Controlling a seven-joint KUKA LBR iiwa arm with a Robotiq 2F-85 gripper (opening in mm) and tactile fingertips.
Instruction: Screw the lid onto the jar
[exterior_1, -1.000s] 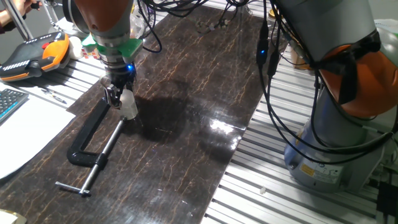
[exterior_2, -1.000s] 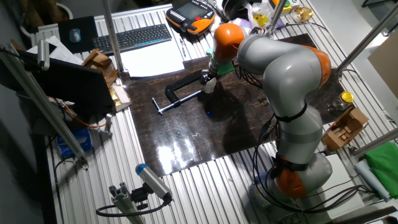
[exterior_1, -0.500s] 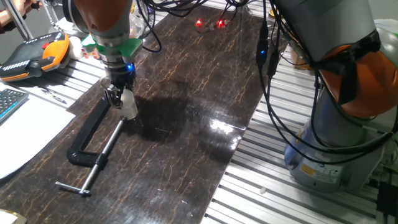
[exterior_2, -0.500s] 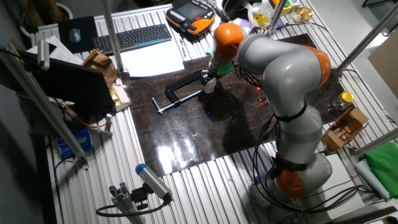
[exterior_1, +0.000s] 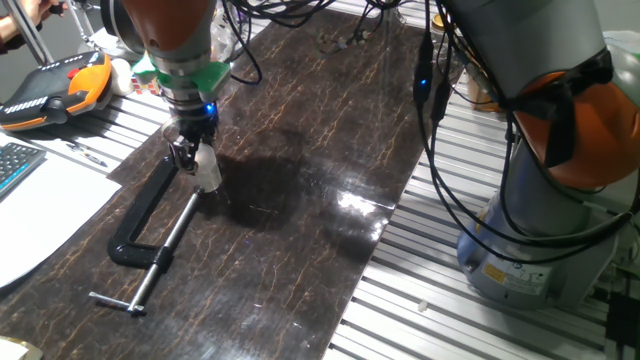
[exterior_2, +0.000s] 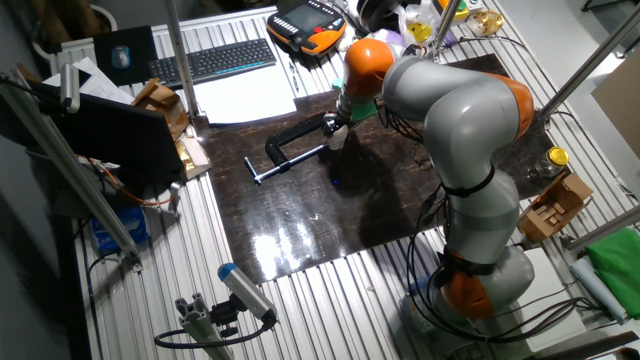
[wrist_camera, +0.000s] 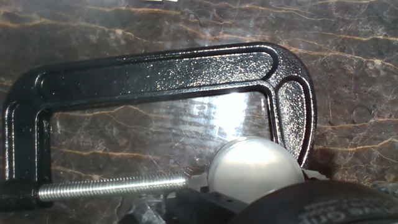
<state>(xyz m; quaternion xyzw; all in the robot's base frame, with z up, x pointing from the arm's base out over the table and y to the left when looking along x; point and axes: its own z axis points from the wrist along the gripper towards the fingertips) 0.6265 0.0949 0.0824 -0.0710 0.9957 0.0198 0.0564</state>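
The jar is a short whitish cylinder standing on the dark marble mat, in the mouth of the black C-clamp. Its round whitish-grey lid faces the hand camera, between the clamp's screw tip and the curved frame end. My gripper points almost straight down at it, and its dark fingers close around the lid at the lower edge of the hand view. In the other fixed view the gripper and the jar are small, and the arm partly hides them.
The C-clamp lies flat with its T-handle towards the mat's near corner. White paper, a keyboard and an orange teach pendant lie off the mat. A gold-lidded glass jar stands far off.
Two red lights at the mat's far end shone half a second ago and are dark now. Gripper, jar and clamp have not visibly moved.
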